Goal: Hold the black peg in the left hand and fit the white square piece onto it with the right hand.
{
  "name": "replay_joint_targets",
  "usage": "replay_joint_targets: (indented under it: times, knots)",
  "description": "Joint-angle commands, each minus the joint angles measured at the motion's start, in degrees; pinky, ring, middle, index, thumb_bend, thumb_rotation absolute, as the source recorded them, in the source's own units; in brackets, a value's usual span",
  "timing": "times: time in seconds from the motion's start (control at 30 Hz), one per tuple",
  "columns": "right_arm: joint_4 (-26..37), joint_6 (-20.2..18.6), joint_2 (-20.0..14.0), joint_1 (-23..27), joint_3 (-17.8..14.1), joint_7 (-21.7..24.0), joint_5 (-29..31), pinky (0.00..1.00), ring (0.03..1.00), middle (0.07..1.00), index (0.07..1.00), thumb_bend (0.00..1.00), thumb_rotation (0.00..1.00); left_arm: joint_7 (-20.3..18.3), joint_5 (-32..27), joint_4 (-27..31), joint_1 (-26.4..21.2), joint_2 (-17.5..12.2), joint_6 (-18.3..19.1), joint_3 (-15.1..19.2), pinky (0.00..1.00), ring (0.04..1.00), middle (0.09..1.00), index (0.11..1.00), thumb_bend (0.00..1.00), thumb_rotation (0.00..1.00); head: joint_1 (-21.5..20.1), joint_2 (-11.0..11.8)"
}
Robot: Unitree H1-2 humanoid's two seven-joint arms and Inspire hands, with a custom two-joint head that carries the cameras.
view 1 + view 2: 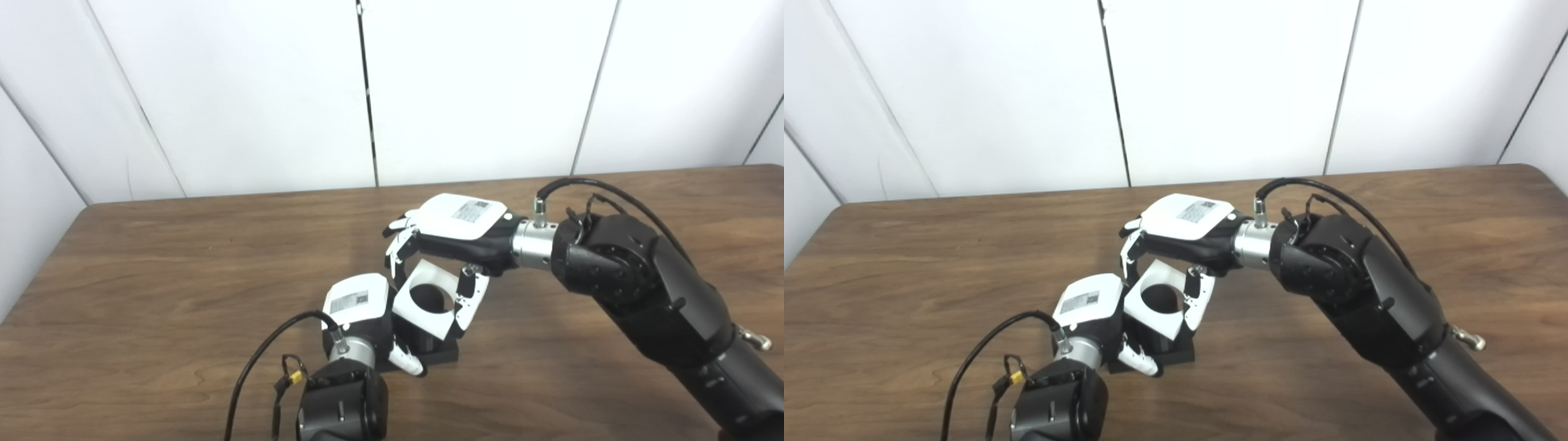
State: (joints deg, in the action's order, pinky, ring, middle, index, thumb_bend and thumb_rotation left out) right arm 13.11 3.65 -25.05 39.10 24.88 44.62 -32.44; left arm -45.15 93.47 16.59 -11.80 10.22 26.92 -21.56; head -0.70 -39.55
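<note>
The left robot hand (361, 306) sits low near the front middle of the wooden tabletop (153, 275), its fingers closed on the black peg (438, 349), whose flat square base rests on the wood. Most of the peg is hidden behind the hand and the piece above it, so only the base and a short dark stretch show.

The white square piece (425, 298) is directly over the peg, tilted, with its round hole facing up and toward the cameras; the hole looks dark inside. Whether the piece already sits on the peg or hangs just above it cannot be told. The right robot hand (456, 229) reaches in from the right and pinches the piece from above, its fingers (401, 242) curled over the far left edge and its thumb (468, 300) pressed on the near right edge.

The two hands are crowded together, the left one just beside the piece's left edge. Around them the tabletop lies open: wide bare wood to the left, behind toward the white wall panels (245, 92), and in front to the near edge. The right forearm (649, 288) fills the right front corner.
</note>
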Motion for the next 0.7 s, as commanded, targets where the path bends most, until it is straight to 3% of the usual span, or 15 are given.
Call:
replay_joint_targets:
  times: [0.0, 0.13, 0.27, 0.37, 0.47, 0.5, 0.57, 0.6, 0.67]
  knots:
    - [-1.48, 3.71, 0.35, 2.94, 1.22, 0.32, 1.95, 0.92, 0.911, 0.770, 0.482, 0.53, 0.14, -1.43, -0.40, -5.46, 3.92, 9.79, -0.06, -1.66, 0.78, 0.852, 0.807, 0.485, 0.52, 0.05, 0.34, -0.25]
    - [-2.91, 9.49, -0.68, 3.07, 1.57, -0.04, 5.26, 0.89, 0.889, 0.764, 0.482, 0.52, 0.13, -6.49, -5.26, -4.43, 0.63, 5.47, -0.75, -3.65, 0.82, 0.882, 0.825, 0.488, 0.52, 0.06, 0.57, -0.11]
    - [-2.51, 12.88, -1.44, 2.30, 1.50, -0.89, 5.81, 0.87, 0.882, 0.767, 0.481, 0.53, 0.14, -8.61, -10.64, -3.52, -1.35, 2.87, -1.87, -3.36, 0.80, 0.857, 0.803, 0.485, 0.52, 0.06, 0.72, -0.63]
    - [-1.69, 14.29, -1.69, 1.41, 0.90, -1.74, 6.21, 0.88, 0.890, 0.780, 0.482, 0.53, 0.14, -9.03, -15.27, -2.47, -1.88, 1.31, -2.42, -2.67, 0.82, 0.901, 0.847, 0.484, 0.52, 0.05, 0.64, -0.96]
    - [-1.19, 16.28, -2.46, 0.70, 0.77, -2.41, 7.36, 0.89, 0.894, 0.789, 0.482, 0.53, 0.14, -10.21, -17.99, -2.24, -2.83, -1.09, -4.40, -3.24, 0.73, 0.802, 0.796, 0.486, 0.52, 0.05, 0.73, -1.27]
    - [-0.82, 16.53, -2.81, 0.44, 0.77, -2.38, 7.73, 0.90, 0.897, 0.789, 0.483, 0.53, 0.14, -10.58, -19.26, -2.01, -3.11, -2.01, -5.14, -3.35, 0.74, 0.814, 0.812, 0.597, 0.63, 0.05, 0.61, -1.33]
    - [-0.20, 16.66, -3.41, 0.14, 0.82, -2.25, 8.23, 0.90, 0.902, 0.790, 0.483, 0.53, 0.14, -10.79, -21.50, -1.49, -3.46, -3.24, -5.04, -3.34, 0.76, 0.840, 0.842, 0.667, 0.69, 0.03, 0.63, -1.38]
    - [0.12, 16.49, -3.75, 0.06, 0.82, -2.09, 8.51, 0.90, 0.903, 0.790, 0.484, 0.52, 0.14, -10.83, -22.30, -1.17, -3.53, -3.54, -4.44, -3.13, 0.81, 0.883, 0.858, 0.579, 0.60, 0.04, 0.70, -1.34]
    - [0.54, 16.09, -4.22, -0.03, 0.81, -1.90, 8.97, 0.89, 0.905, 0.789, 0.484, 0.52, 0.14, -10.77, -23.35, -0.78, -3.70, -4.09, -3.57, -3.05, 0.86, 0.916, 0.870, 0.511, 0.54, 0.05, 0.77, -1.50]
